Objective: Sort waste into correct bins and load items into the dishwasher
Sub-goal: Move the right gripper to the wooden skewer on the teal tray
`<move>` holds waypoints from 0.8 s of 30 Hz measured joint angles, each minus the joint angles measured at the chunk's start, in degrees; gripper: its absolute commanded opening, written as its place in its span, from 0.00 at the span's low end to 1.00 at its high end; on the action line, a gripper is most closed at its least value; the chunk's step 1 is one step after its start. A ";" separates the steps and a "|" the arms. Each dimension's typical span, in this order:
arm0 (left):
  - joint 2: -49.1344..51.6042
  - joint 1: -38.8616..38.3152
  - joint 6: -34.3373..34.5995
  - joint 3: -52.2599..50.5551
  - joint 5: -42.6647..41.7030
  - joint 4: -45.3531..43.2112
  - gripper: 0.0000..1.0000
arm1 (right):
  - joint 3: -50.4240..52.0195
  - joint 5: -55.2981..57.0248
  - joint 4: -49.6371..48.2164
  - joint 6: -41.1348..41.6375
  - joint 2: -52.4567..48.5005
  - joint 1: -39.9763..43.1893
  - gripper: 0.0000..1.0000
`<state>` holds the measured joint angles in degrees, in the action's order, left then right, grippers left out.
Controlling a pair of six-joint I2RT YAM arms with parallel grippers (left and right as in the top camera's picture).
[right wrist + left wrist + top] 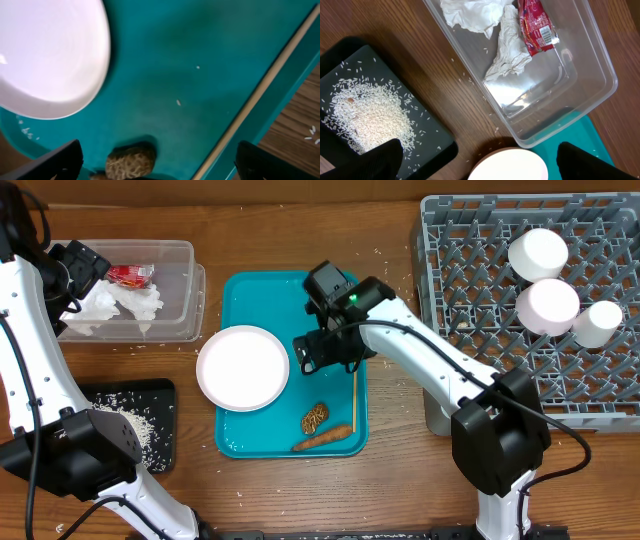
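Observation:
A teal tray (251,300) holds a white plate (243,367), a brown lumpy food piece (314,418), a carrot-like stick (322,439) and a wooden chopstick (354,395). My right gripper (328,356) is open and empty above the tray's middle; its view shows the plate (47,55), the food piece (131,161) and the chopstick (260,92). My left gripper (72,270) is open and empty over the clear plastic bin (175,290), which holds crumpled tissue (507,50) and a red wrapper (535,27). A grey dish rack (470,270) holds three white cups (547,302).
A black tray (150,395) with spilled rice (365,115) lies at the front left. Loose rice grains dot the wooden table. The plate's edge (507,167) overhangs the teal tray (585,135) towards the black tray.

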<state>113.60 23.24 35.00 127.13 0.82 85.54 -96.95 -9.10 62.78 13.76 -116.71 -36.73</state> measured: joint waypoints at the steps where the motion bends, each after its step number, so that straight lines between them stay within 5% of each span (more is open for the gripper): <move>1: 0.00 0.00 0.00 0.00 0.00 0.00 1.00 | 0.76 0.44 -0.74 0.31 -0.07 0.00 1.00; 14: 0.00 0.00 0.00 0.00 0.00 0.00 1.00 | 2.89 6.05 -2.93 4.15 -3.74 0.26 0.70; 24: 0.00 0.00 0.00 0.00 0.00 0.00 1.00 | 3.13 11.96 -4.00 6.60 -3.85 0.26 0.66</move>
<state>113.60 23.24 35.00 127.13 0.82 85.54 -93.82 2.85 58.78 20.36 -120.55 -36.47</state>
